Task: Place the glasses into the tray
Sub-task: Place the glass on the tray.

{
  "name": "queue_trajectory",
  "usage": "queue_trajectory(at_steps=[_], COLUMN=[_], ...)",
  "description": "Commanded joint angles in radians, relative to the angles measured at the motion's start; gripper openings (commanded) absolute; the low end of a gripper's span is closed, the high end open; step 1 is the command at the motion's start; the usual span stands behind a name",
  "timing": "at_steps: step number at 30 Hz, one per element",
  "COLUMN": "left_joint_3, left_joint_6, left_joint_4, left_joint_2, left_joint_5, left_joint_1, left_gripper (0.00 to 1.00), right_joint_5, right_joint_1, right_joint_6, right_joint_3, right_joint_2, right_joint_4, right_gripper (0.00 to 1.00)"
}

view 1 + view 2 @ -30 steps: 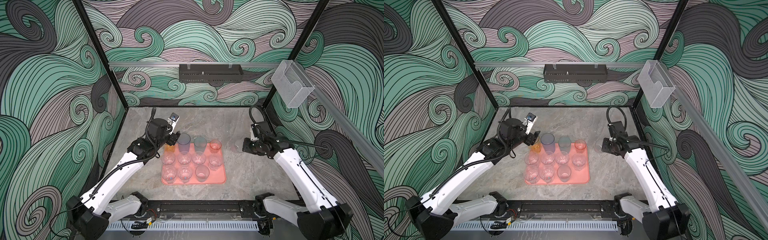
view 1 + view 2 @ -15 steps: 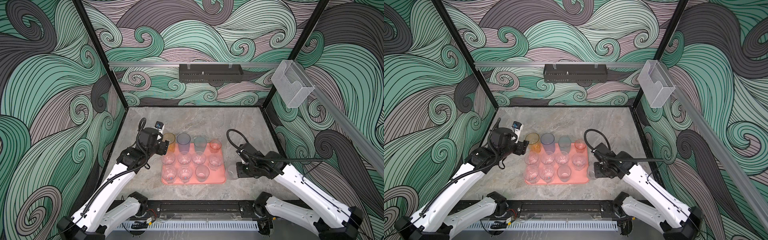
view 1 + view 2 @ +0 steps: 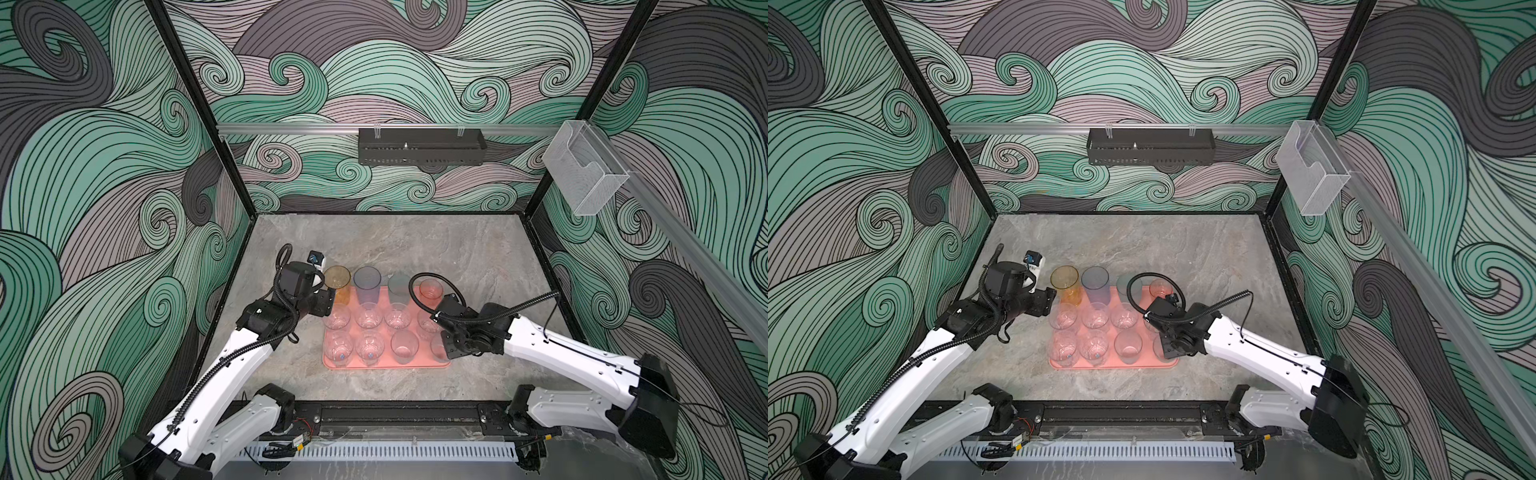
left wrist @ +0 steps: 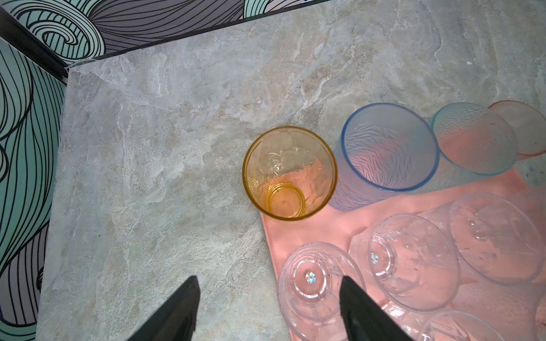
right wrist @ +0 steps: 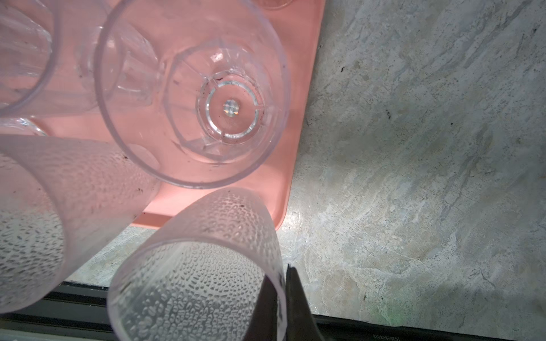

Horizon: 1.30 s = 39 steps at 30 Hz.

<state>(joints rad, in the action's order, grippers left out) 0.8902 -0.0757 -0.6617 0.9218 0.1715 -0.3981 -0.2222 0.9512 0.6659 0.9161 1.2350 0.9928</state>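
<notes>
We see the tray [image 3: 386,366] lying flat near the middle of the table [image 3: 395,245], its long side running left to right across the robot's front. Every glass we can make out stands upright, mouth up, long axis vertical.

Four glasses form a row along the tray's far edge. The tall amber glass [image 3: 343,293] is at the far left corner, followed by the blue-violet glass [image 3: 367,289], the teal glass [image 3: 398,290] and the short reddish glass [image 3: 430,289]. In the left wrist view the amber glass [image 4: 289,174] shows its base ring over the pink of the tray's corner. Nearer the robot stand two rows of short clear glasses [image 3: 368,316].

The right tool [image 5: 280,292] is pinched shut on the rim of a dimpled clear glass [image 5: 195,280] — one finger inside the wall, one outside — at the tray's near right corner. Its mouth faces the wrist camera. We cannot tell whether its foot rests on the tray or hangs just above it. Close beside it is a second dimpled glass [image 5: 44,221], and beyond it a faceted clear glass [image 5: 192,97] sits on the tray.

The left tool [image 3: 327,300] hovers at the tray's left edge, near the amber glass, with its jaws spread wide and gripping nothing. One finger overlaps a clear glass below it in the wrist view.
</notes>
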Motion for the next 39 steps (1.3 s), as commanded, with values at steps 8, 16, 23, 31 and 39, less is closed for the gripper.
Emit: queue_trajectory(at_steps=[8, 16, 23, 31, 39], left_joint_3=[0.0, -0.008, -0.01, -0.004, 0.01], left_joint_6=[-0.011, -0.009, -0.005, -0.001, 0.002], left_joint_4=[0.011, 0.014, 0.016, 0.013, 0.01], left_joint_2=[-0.017, -0.02, -0.018, -0.019, -0.026], left_joint_5=[-0.025, -0.027, -0.027, -0.026, -0.026], left_joint_1=[0.022, 0.028, 0.031, 0.034, 0.042], left_gripper=[0.77, 0.77, 0.77, 0.77, 0.77], right_joint_5=[-0.06, -0.045, -0.037, -0.04, -0.086], right_joint_1=[0.012, 0.012, 0.012, 0.01, -0.008], right_joint_6=[-0.03, -0.034, -0.029, -0.035, -0.073], right_joint_3=[-0.005, -0.019, -0.023, -0.016, 0.061], right_joint_2=[0.085, 0.101, 0.093, 0.05, -0.015], right_joint_4=[-0.065, -0.084, -0.083, -0.052, 0.026], right_gripper=[0.03, 0.08, 0.12, 0.21, 0.34])
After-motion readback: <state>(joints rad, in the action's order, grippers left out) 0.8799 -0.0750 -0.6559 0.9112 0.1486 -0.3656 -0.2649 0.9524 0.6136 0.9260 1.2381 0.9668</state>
